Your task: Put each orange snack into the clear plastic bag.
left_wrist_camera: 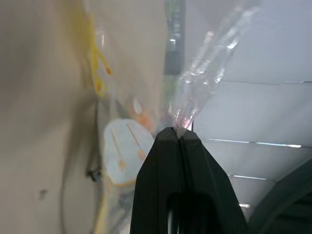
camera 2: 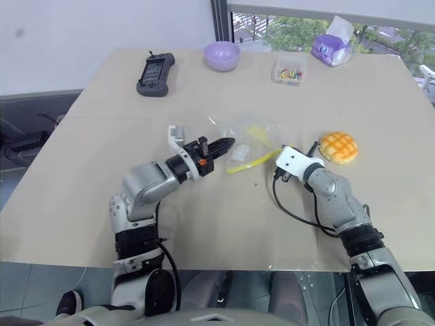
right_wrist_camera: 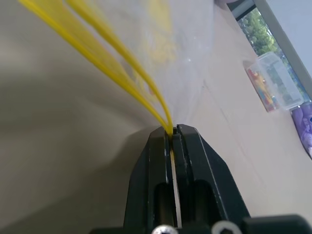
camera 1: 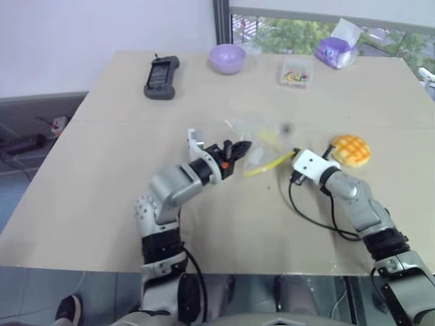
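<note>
Pinching the clear plastic bag (camera 2: 246,139) between them, left gripper (camera 2: 226,144) and right gripper (right_wrist_camera: 171,130) should spread its mouth before reaching the orange snack (camera 2: 338,147) beside the right one.

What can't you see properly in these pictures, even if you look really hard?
- Left wrist view: where the left hand pinches the clear plastic bag, the film is blurred; its opening cannot be made out.
- Right wrist view: the right hand covers the pinched end of the bag's yellow strip.
- Head views: the bits inside the small clear box are too small to identify.
- The orange snack: its underside is hidden.
</note>
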You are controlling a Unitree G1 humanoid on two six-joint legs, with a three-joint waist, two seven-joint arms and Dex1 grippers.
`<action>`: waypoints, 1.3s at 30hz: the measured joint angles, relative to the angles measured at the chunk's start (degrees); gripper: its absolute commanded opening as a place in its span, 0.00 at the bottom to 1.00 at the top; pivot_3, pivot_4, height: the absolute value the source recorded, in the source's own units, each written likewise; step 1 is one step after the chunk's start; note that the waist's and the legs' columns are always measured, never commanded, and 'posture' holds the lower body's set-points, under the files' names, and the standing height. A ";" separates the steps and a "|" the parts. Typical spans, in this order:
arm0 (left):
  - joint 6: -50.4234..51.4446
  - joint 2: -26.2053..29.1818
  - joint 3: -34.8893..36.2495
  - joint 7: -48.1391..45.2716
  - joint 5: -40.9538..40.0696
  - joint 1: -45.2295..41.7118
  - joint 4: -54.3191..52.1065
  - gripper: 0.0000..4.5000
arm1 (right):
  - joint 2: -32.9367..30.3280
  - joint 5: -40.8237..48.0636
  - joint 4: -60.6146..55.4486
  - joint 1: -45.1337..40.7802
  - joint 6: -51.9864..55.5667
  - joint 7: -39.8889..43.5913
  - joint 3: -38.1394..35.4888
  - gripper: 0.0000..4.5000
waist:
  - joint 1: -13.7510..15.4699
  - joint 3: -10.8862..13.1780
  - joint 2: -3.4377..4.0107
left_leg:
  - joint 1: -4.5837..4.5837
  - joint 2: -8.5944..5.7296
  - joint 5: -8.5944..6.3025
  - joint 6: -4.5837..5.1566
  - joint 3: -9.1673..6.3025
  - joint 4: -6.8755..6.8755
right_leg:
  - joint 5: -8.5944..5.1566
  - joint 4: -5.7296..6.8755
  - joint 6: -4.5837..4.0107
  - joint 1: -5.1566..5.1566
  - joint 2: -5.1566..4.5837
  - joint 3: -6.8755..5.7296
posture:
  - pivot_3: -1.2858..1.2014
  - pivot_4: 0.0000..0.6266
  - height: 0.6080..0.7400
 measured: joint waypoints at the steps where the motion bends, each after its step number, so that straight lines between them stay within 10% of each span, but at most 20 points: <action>1: 0.00 0.51 -0.21 -0.22 -0.02 0.07 -0.06 0.15 | -0.04 0.10 -0.58 0.14 0.17 0.27 -0.02 0.00 | -0.01 0.00 0.00 | 0.00 0.00 0.00 0.00 0.01 -0.01 | 0.00 0.00 0.00 -0.01 0.00 0.01 | 0.52 0.24 1.00; 6: 0.45 6.96 -2.66 -3.89 -0.19 0.23 0.22 0.60 | -0.12 1.27 -7.71 0.43 6.04 3.14 -0.77 0.00 | -0.14 0.01 0.01 | -0.03 0.05 0.00 0.00 0.11 -0.05 | 0.00 0.07 0.00 -0.15 0.06 0.12 | 0.52 0.24 1.00; 12: 6.94 26.65 -5.97 -15.31 3.59 -1.25 0.64 0.60 | 0.10 1.82 -13.12 0.29 15.41 5.68 -1.70 0.00 | -0.60 0.05 0.09 | -0.02 0.12 0.00 0.00 0.22 -0.16 | 0.00 0.10 -0.02 -0.27 0.18 0.25 | 0.52 0.24 1.00; 20: -1.67 46.00 -18.00 -52.28 42.81 -5.70 -14.34 0.60 | 4.29 0.46 -16.35 -7.28 28.30 7.33 -0.41 0.00 | -1.58 0.27 0.37 | -0.06 0.22 0.00 -0.01 0.39 -0.37 | 0.05 -0.03 -0.10 -0.38 0.21 0.35 | 0.52 0.24 1.00; 27: -24.17 50.04 -30.93 -71.54 75.28 -5.50 -20.54 0.60 | 12.07 -1.85 -11.91 -13.69 34.20 4.14 4.23 0.00 | -1.76 0.30 0.43 | -0.06 0.33 0.04 -0.06 0.77 -0.80 | 0.09 -0.13 -0.17 -0.72 0.31 0.72 | 0.52 0.24 1.00; 39: -33.75 47.76 -38.64 -78.13 99.64 0.40 -20.27 0.60 | 17.44 -4.32 -3.64 -21.23 39.49 -3.04 5.55 0.00 | -3.46 0.31 0.44 | -0.89 0.51 0.11 -0.16 0.82 -0.55 | 0.19 0.19 -0.29 -1.66 0.53 0.81 | 0.52 0.24 1.00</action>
